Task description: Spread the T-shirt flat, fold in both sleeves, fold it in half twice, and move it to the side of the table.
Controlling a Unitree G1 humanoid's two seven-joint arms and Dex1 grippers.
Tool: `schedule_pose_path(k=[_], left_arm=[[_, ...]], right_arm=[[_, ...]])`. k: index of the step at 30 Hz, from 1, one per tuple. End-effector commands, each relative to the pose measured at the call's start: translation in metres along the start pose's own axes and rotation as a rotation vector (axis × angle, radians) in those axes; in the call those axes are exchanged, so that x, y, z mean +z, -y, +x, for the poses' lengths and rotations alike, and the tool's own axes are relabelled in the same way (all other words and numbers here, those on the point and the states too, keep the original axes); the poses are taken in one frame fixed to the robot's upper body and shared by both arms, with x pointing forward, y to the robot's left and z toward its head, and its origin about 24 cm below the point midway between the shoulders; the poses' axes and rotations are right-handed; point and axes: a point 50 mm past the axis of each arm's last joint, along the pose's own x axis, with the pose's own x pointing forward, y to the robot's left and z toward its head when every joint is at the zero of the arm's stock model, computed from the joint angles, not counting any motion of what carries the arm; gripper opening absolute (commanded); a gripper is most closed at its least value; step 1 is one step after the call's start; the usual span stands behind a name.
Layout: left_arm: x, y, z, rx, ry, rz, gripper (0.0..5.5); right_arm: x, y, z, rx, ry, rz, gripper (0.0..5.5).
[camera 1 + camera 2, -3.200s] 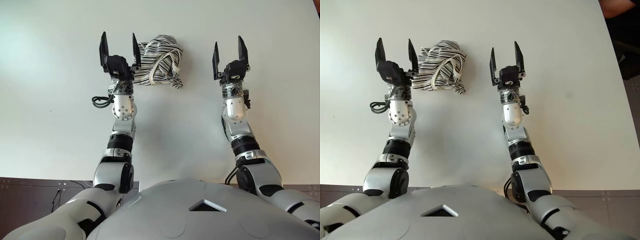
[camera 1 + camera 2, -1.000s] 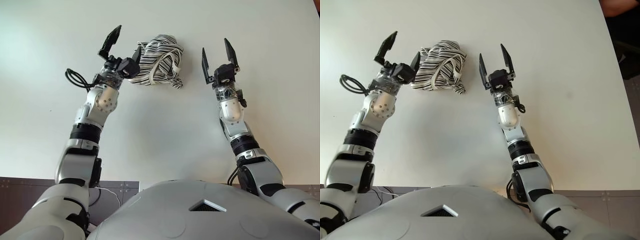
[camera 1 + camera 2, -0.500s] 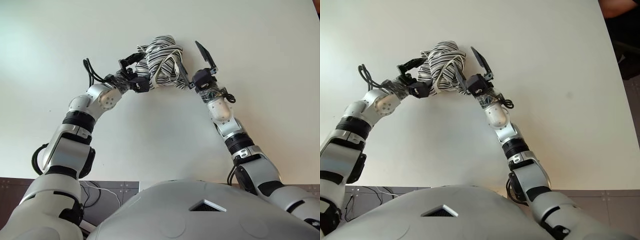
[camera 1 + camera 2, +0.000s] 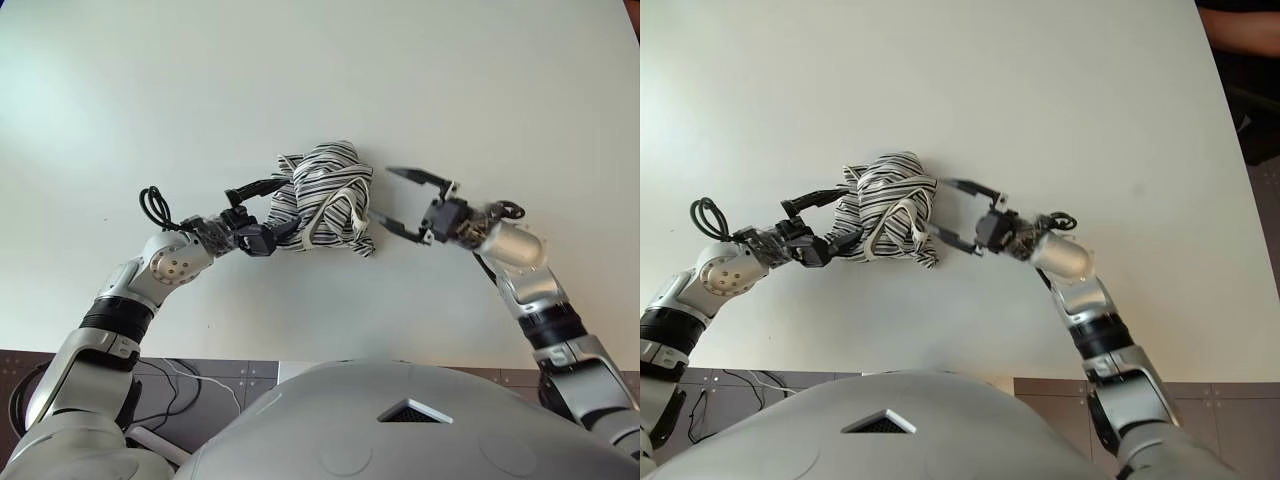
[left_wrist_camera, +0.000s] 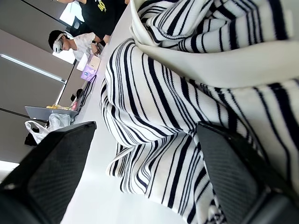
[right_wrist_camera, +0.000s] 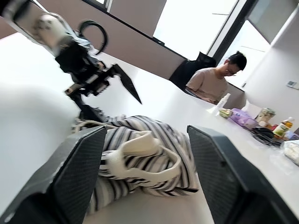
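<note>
Listing from nearest to farthest, you have the following. Item one: the left gripper, at the T-shirt's left flank. Its two black fingers are spread wide, one lying along the near left hem against the cloth and the other raised beside the far left folds. In the left wrist view you see striped cloth bulging into the gap between them, with nothing pinched. Item two: the right gripper, just off the T-shirt's right flank and pointing at it, claw spread. Its nearer fingertip sits just beside the T-shirt's near right corner, and you cannot tell whether it touches. Its farther fingertip stands apart from the cloth. Item three: the T-shirt itself, a crumpled heap in black-and-white stripes with cream trim looping across the top. It is not spread flat and lies between the two grippers. Item four: the white table under the T-shirt, its surface running on well past the T-shirt's far side. Item five: in the right wrist view, a cluster of bottles and packets well behind the T-shirt.
</note>
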Motion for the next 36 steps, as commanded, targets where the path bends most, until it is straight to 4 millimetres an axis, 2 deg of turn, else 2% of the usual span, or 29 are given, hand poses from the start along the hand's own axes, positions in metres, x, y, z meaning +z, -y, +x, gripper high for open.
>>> schedule_pose_path(k=[1, 4, 7, 10, 13, 17, 20, 24, 27, 30, 33, 36], left_arm=[[0.004, 0.029, 0.014, -0.084, -0.024, -0.087, 3.97], [0.007, 0.031, 0.020, -0.043, -0.032, -0.124, 3.97], [0.012, 0.035, 0.023, -0.026, -0.025, -0.169, 3.97], [0.019, 0.048, 0.023, -0.046, -0.007, -0.216, 3.97], [0.020, 0.054, 0.021, -0.039, -0.027, -0.245, 3.97], [0.021, 0.055, 0.021, -0.038, -0.029, -0.254, 4.02], [0.016, 0.049, 0.016, -0.026, -0.058, -0.236, 4.02], [0.010, 0.038, 0.005, -0.012, -0.069, -0.178, 4.02], [0.018, 0.039, 0.000, -0.032, 0.014, -0.178, 4.02], [0.027, 0.044, -0.009, -0.064, 0.094, -0.208, 4.02], [0.020, 0.043, -0.016, -0.099, 0.081, -0.207, 4.02], [0.015, 0.038, -0.018, -0.123, 0.078, -0.190, 4.02]], right_arm=[[-0.022, -0.012, -0.012, -0.029, -0.201, 0.061, 3.17], [-0.043, -0.029, -0.018, -0.038, -0.344, 0.127, 3.17], [-0.047, -0.042, -0.014, -0.052, -0.368, 0.191, 3.17], [-0.059, -0.024, -0.001, -0.223, -0.411, 0.231, 3.17], [-0.061, -0.022, -0.002, -0.248, -0.437, 0.251, 3.17], [-0.048, -0.020, 0.004, -0.250, -0.352, 0.309, 2.54], [-0.048, -0.012, 0.001, -0.300, -0.354, 0.302, 1.94], [-0.050, 0.009, -0.013, -0.424, -0.384, 0.248, 1.18], [-0.056, 0.021, -0.005, -0.509, -0.383, 0.266, 0.61], [-0.067, 0.043, 0.002, -0.608, -0.385, 0.273, 0.13], [-0.065, 0.077, -0.015, -0.761, -0.383, 0.216, 0.13], [-0.049, 0.100, -0.028, -0.888, -0.290, 0.134, 0.13]])
